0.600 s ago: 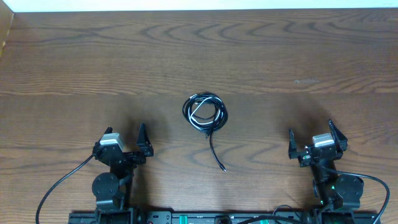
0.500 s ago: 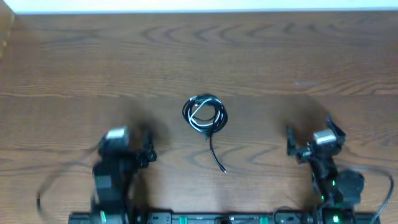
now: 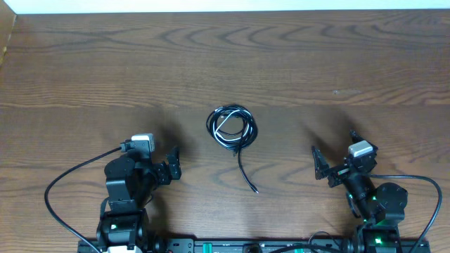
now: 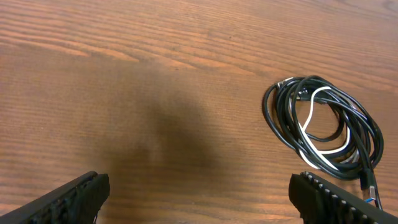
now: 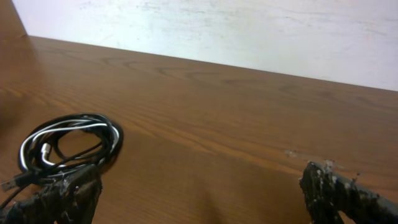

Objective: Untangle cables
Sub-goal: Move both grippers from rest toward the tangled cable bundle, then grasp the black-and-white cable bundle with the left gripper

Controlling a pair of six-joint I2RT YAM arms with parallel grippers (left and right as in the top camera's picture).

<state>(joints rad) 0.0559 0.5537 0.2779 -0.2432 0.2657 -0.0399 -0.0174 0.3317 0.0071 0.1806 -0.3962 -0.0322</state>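
The cables (image 3: 232, 128) lie as one small coil at the table's middle: black loops with a white cable wound through them. One black tail (image 3: 244, 173) runs down toward the front and ends in a small plug. The coil also shows in the left wrist view (image 4: 323, 127) and the right wrist view (image 5: 65, 144). My left gripper (image 3: 159, 164) is open and empty, left of and nearer the front than the coil. My right gripper (image 3: 335, 164) is open and empty, to the right of the coil. Neither touches the cables.
The wooden table (image 3: 225, 63) stretches back to a white wall (image 5: 249, 31). Black cords (image 3: 67, 193) run from both grippers, looping outward and down to the front edge.
Both arms have turned and shifted inward toward the coil; the left gripper moved right and the right gripper moved left. The cables have not moved.
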